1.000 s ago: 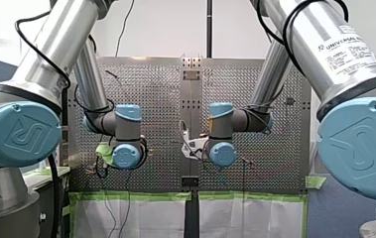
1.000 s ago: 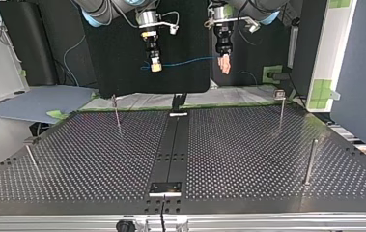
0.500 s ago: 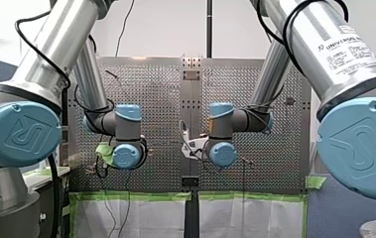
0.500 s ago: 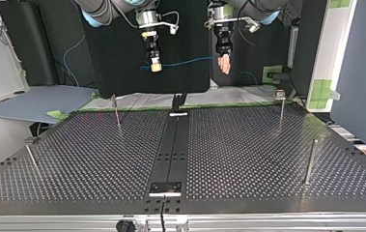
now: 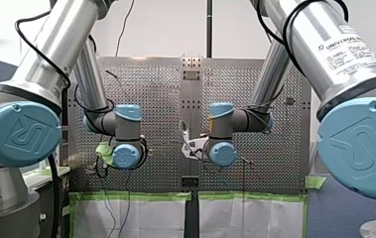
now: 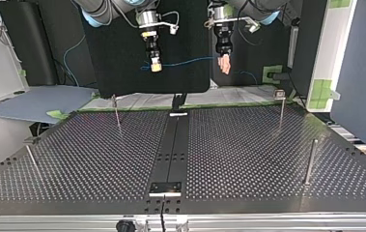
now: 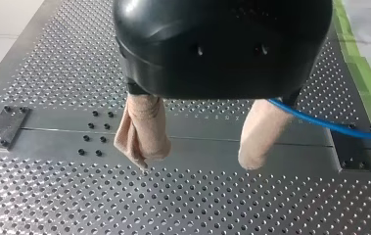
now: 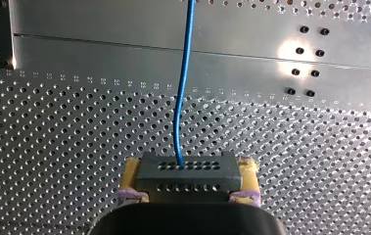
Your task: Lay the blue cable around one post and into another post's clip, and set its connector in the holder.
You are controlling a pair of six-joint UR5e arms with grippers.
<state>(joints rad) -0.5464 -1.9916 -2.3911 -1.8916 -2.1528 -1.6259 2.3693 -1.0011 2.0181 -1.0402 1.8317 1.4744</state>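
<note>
High above the table in the top view, my right gripper [image 6: 155, 65] with yellow pads is shut on the cable's connector. The right wrist view shows that connector as a dark grey block [image 8: 189, 176] clamped between the pads of my right gripper [image 8: 189, 170]. The blue cable [image 8: 183, 88] leaves its face and runs ahead. It spans across [image 6: 186, 62] to my left gripper [image 6: 224, 64]. In the left wrist view my left gripper [image 7: 200, 149] stands open with beige pads, and the cable [image 7: 320, 122] passes beside one finger, outside the gap.
Thin metal posts stand on the perforated table [image 6: 248, 159]: one far left [image 6: 117, 112], one far right [image 6: 281, 110], one near right [image 6: 310, 162], one near left [image 6: 31, 158]. A dark centre rail [image 6: 173, 145] carries a small plate [image 6: 166, 187] at its near end.
</note>
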